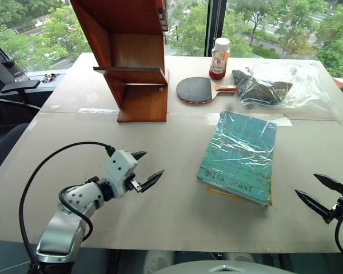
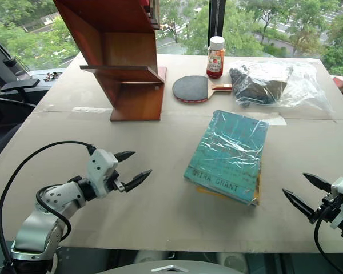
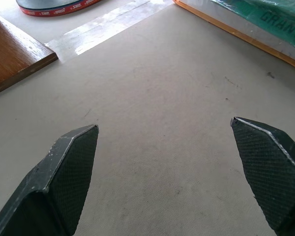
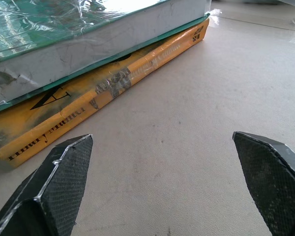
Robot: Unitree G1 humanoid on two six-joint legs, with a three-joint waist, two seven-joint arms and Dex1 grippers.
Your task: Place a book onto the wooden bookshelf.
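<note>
The teal book (image 1: 240, 155) in glossy plastic wrap lies flat on the table, right of centre, on top of a thin yellow-orange book (image 4: 103, 88). The wooden bookshelf (image 1: 131, 57) stands at the back left of the table, reddish-brown with a flat board. My left gripper (image 1: 146, 169) hovers open over the table's front left, well to the left of the book, nothing between its fingers. My right gripper (image 1: 320, 194) is open near the front right edge, just right of the book's near corner, and empty.
A black table-tennis paddle (image 1: 195, 89) lies right of the shelf. Behind it stands a small red-labelled bottle (image 1: 219, 58). A clear plastic bag with dark contents (image 1: 274, 84) lies at the back right. The stacked books lie between my grippers.
</note>
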